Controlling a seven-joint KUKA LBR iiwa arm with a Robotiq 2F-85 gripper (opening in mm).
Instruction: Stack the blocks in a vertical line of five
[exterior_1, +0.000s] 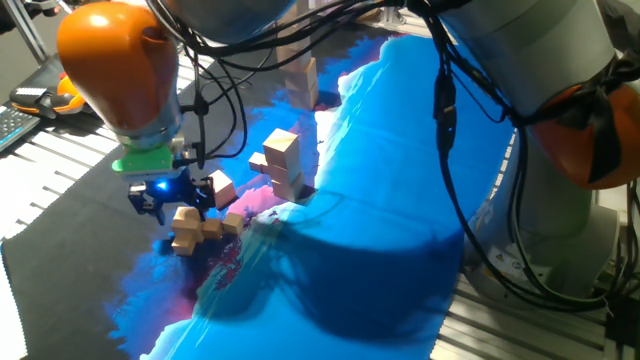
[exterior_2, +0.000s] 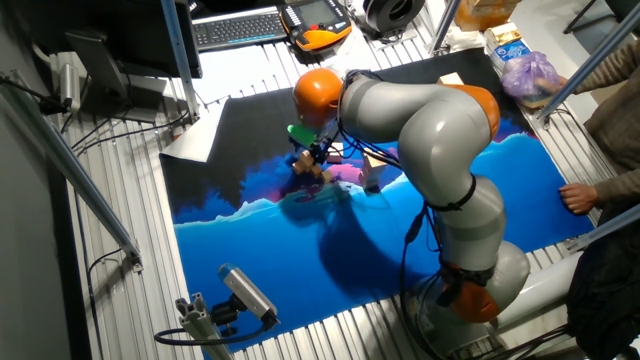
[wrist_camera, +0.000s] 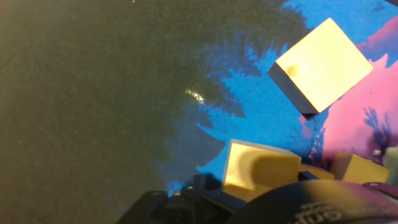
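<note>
The blocks (exterior_1: 205, 228) lie in a small loose cluster on the blue and pink mat (exterior_1: 380, 200), and a few are stacked (exterior_1: 282, 162) just behind. The gripper (exterior_1: 168, 203) hangs low over the cluster, touching or nearly so; whether its jaws grip a block, I cannot tell.

In the hand view, the gripper (wrist_camera: 261, 199) was a dark blur along the bottom edge, its fingers impossible to make out. It partly covered one wooden block (wrist_camera: 258, 171), and another block (wrist_camera: 357, 168) lay whole in view at the upper right. In the other fixed view, the blocks (exterior_2: 318, 168) under the arm (exterior_2: 420, 120) were too small to count or tell apart.
</note>
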